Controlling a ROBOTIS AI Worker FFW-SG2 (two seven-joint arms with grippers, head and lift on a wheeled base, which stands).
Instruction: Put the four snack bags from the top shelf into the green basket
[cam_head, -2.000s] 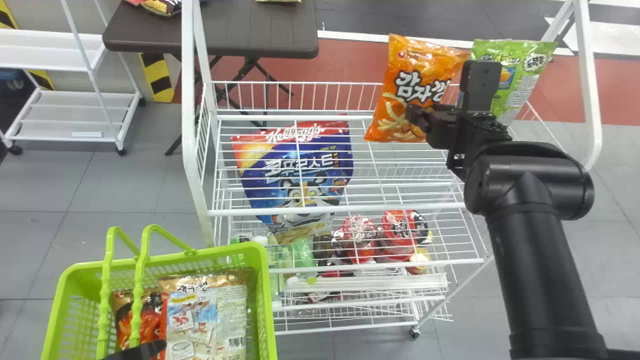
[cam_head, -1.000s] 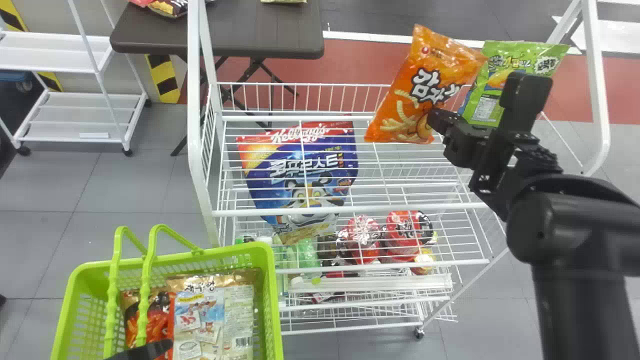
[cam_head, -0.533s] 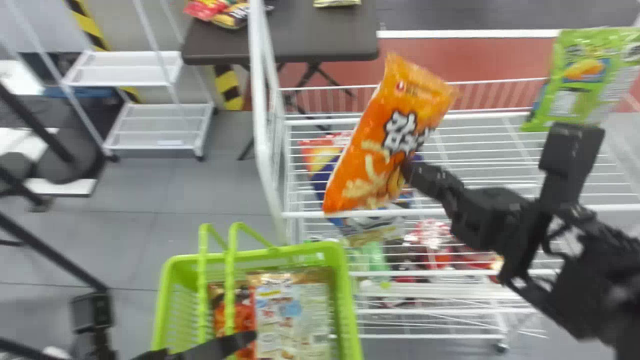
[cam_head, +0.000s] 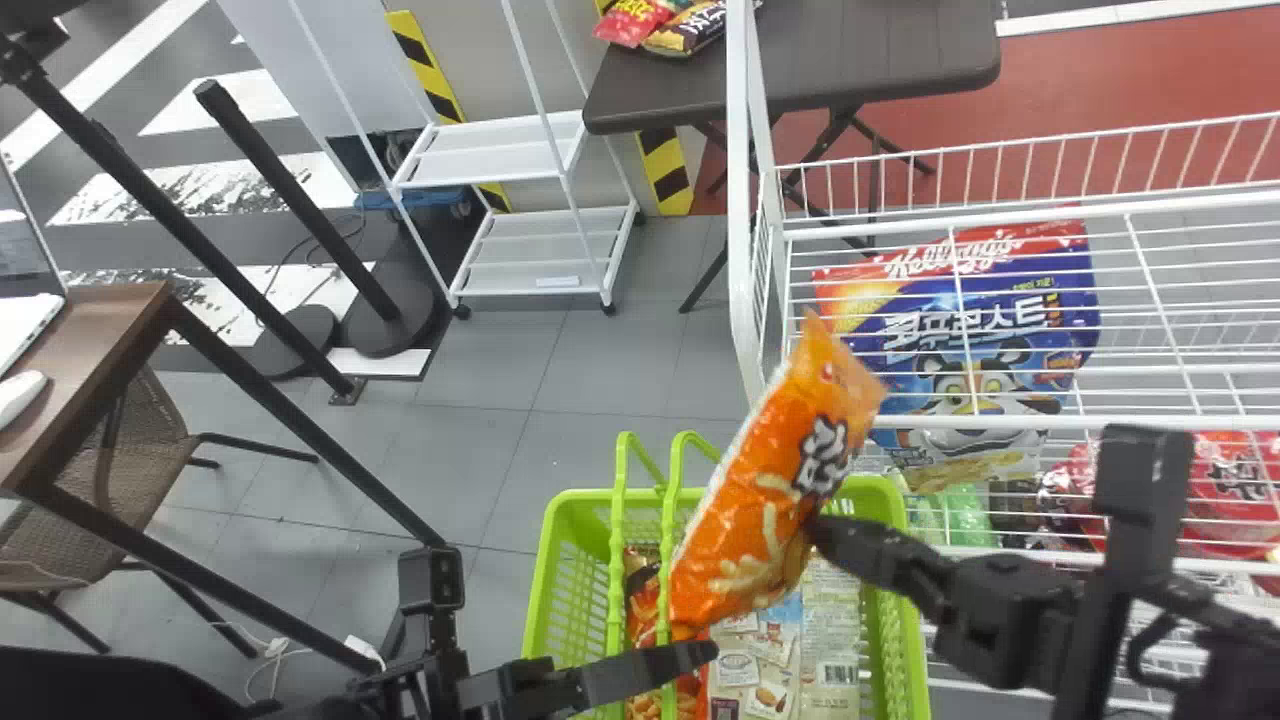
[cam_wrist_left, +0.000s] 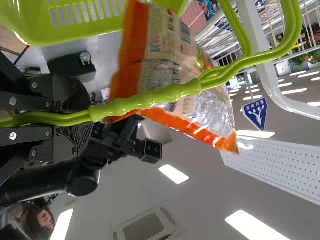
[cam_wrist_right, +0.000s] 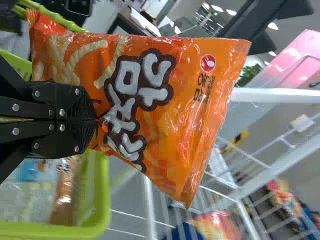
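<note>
Floor: grey tiles (cam_head: 480, 440) reach behind and to the left of the green basket (cam_head: 590, 497), which is the landmark here.
Orange snack bag (cam_head: 765, 490): in the air above the basket, tilted, its lower end towards the handles (cam_wrist_left: 180, 90); whether it touches them I cannot tell.
Right gripper (cam_wrist_right: 95, 120): closed, the bag's film pinched between its fingers partway along; it sits over the basket's right side. Holding by the film, it wants a steady wrist and no squeeze beyond what keeps the bag up.
Handles: upright over the basket's left part, the likeliest snag. Best to bring the bag down on their right, low end first, and let go only once it is well below the rim.
Left gripper (cam_wrist_left: 91, 115): closed around the handles, so it should keep still while the bag goes in.
Bags within: a red one (cam_head: 640, 600) and a pale one (cam_head: 830, 620) lie inside the basket; laying the orange one flat over them should leave room for another, probably the last of four.
White wire rack (cam_head: 1000, 422): right of the basket and behind it, with a blue cereal bag (cam_head: 960, 370); the arm should clear its edge when backing off.
</note>
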